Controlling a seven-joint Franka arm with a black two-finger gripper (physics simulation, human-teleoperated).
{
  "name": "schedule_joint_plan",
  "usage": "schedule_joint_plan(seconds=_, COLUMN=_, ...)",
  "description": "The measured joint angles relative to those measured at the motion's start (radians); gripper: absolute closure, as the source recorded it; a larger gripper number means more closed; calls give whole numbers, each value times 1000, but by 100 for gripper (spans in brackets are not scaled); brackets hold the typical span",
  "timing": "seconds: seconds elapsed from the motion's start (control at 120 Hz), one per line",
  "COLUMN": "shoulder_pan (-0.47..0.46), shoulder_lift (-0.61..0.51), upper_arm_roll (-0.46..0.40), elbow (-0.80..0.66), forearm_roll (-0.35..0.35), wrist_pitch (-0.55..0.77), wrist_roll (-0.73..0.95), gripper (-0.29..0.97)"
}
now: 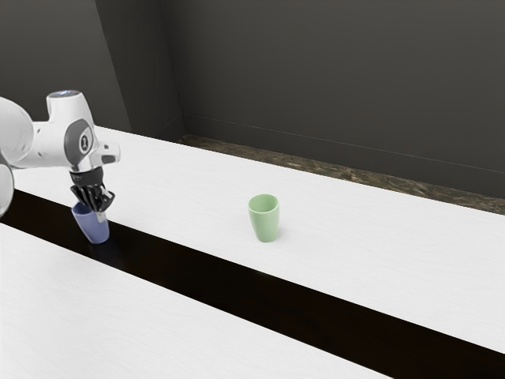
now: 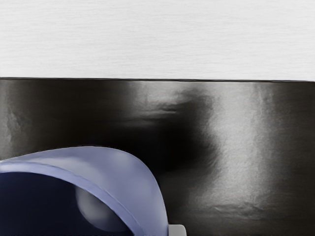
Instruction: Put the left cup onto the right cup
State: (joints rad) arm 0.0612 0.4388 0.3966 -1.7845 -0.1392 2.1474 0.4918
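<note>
At the exterior view's left, the hand [image 1: 95,204] sits on the blue cup's [image 1: 92,227] rim (whether it pinches, I cannot tell). The cup stands on the counter [image 1: 379,245], so grasping seems in hand. Next comes a lift toward the green cup [image 1: 263,218].

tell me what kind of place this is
Probably a bare simulated test room, not a lived-in space: plain dark walls, a white table crossed by a glossy black band, and a blue cup and a green cup, with the gripper at the blue one.

wide side view, wrist near blue cup [image 1: 92,227] [image 2: 113,177]
</note>
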Motion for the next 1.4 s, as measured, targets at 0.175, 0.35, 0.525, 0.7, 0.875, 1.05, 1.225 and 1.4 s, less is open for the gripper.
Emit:
schedule_joint_plan(seconds=0.175, shoulder_pan=-2, shoulder_lift=-44, upper_arm_roll=-6, elbow=0, forearm_roll=5, wrist_pitch=-48, wrist_roll=1, gripper=79)
schedule_joint_plan(seconds=0.35, shoulder_pan=-19, shoulder_lift=-84, upper_arm_roll=-12, elbow=1, forearm_roll=15, wrist_pitch=-98, wrist_roll=2, gripper=79)
schedule_joint_plan(seconds=0.525, shoulder_pan=-70, shoulder_lift=-122, upper_arm_roll=-15, elbow=2, forearm_roll=27, wrist_pitch=-127, wrist_roll=4, gripper=79)
schedule_joint_plan(seconds=0.7, shoulder_pan=-130, shoulder_lift=-177, upper_arm_roll=-15, elbow=4, forearm_roll=50, wrist_pitch=-155, wrist_roll=2, gripper=79)
schedule_joint_plan(seconds=0.875, shoulder_pan=-190, shoulder_lift=-224, upper_arm_roll=-14, elbow=19, forearm_roll=78, wrist_pitch=-188, wrist_roll=1, gripper=79)
schedule_joint_plan(seconds=1.05, shoulder_pan=-227, shoulder_lift=-233, upper_arm_roll=-50, elbow=68, forearm_roll=108, wrist_pitch=-214, wrist_roll=0, gripper=79)
schedule_joint_plan(seconds=1.225, shoulder_pan=-231, shoulder_lift=-215, upper_arm_roll=-132, elbow=176, forearm_roll=128, wrist_pitch=-277, wrist_roll=-7, gripper=79)
schedule_joint_plan(seconds=1.4, shoulder_pan=-231, shoulder_lift=-194, upper_arm_roll=-170, elbow=261, forearm_roll=135, wrist_pitch=-347, wrist_roll=-23, gripper=79)
